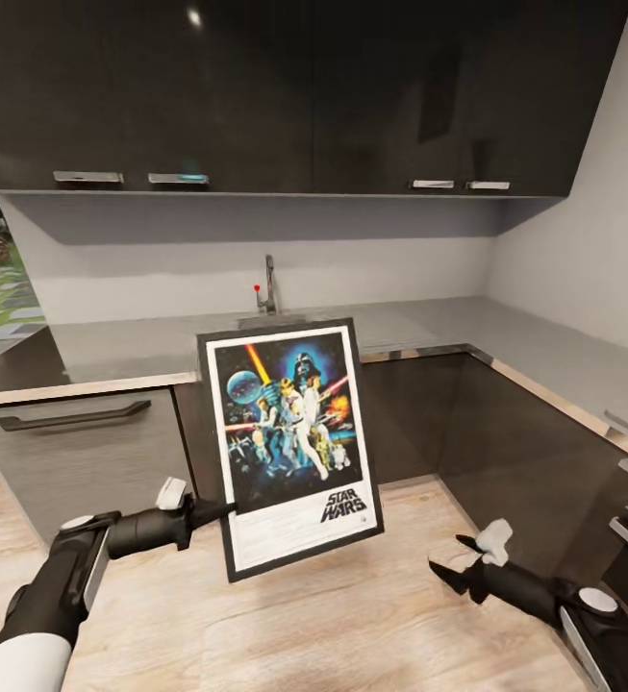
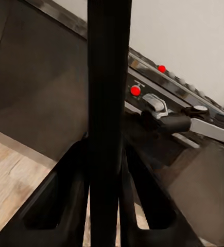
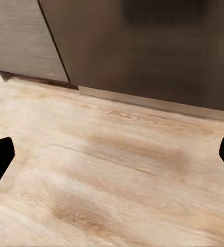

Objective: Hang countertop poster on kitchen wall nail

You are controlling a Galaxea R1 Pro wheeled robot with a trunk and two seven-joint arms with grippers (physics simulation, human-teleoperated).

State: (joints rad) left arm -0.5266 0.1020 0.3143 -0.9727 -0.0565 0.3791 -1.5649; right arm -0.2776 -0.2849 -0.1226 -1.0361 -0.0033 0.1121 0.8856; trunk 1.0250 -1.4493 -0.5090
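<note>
Poster [image 1: 291, 444], framed, was held upright and slightly tilted above the wooden floor [image 1: 352, 615], in front of the kitchen countertop [image 1: 140, 346]. Left gripper [image 1: 225, 509] was pinching its left edge, the fingers [image 2: 65, 200] pressed on the frame [image 2: 109, 103]. Right gripper [image 1: 451, 560] hung spread wide, holding nothing, low beside the dark cabinets [image 1: 506, 452].

Dark upper cabinets [image 1: 256, 96] are seen at the top, a tap [image 1: 269, 284] mid-frame, wooden floor [image 1: 352, 615] below.
</note>
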